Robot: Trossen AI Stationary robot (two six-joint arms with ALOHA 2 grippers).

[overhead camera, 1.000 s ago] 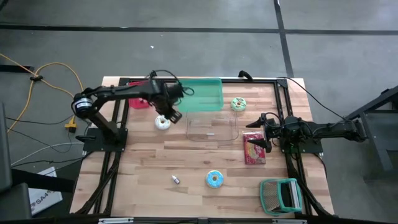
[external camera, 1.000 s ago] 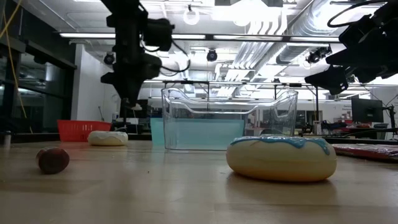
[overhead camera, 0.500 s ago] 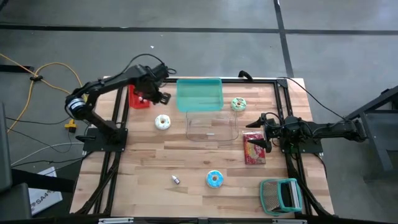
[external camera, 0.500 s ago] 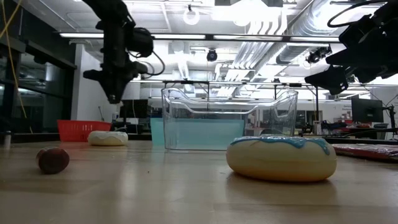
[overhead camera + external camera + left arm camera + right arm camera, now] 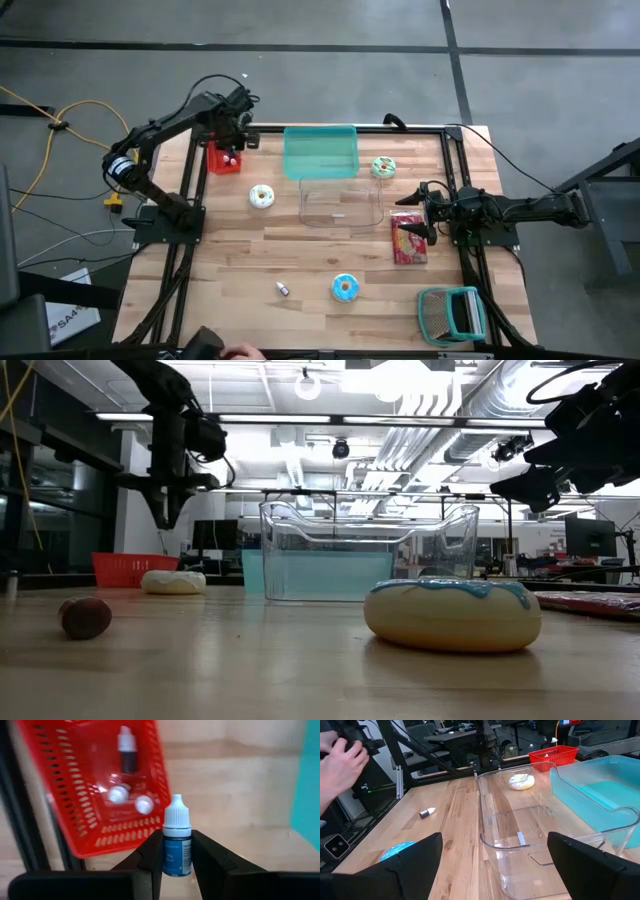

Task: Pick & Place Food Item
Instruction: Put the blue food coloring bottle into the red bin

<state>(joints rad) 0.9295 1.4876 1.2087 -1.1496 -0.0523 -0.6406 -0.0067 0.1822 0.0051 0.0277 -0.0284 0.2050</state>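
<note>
Swung left gripper (image 5: pixel 177 851) from clear bin to red basket (image 5: pixel 224 159), clamped on dropper bottle (image 5: pixel 177 844). Light, rigid, slick; gripped mid-body. Right gripper (image 5: pixel 421 211) idle, spread wide.

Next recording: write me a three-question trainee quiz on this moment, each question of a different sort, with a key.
1. True or false: the left gripper is shut on a small dropper bottle.
2. Which container lies nearest the left gripper in the high view?
A. the teal bin
B. the red basket
C. the clear bin
3. Fill in: the right gripper waits with jaws ____ beside the red snack packet.

Key: 1 true; 2 B; 3 open.
</note>
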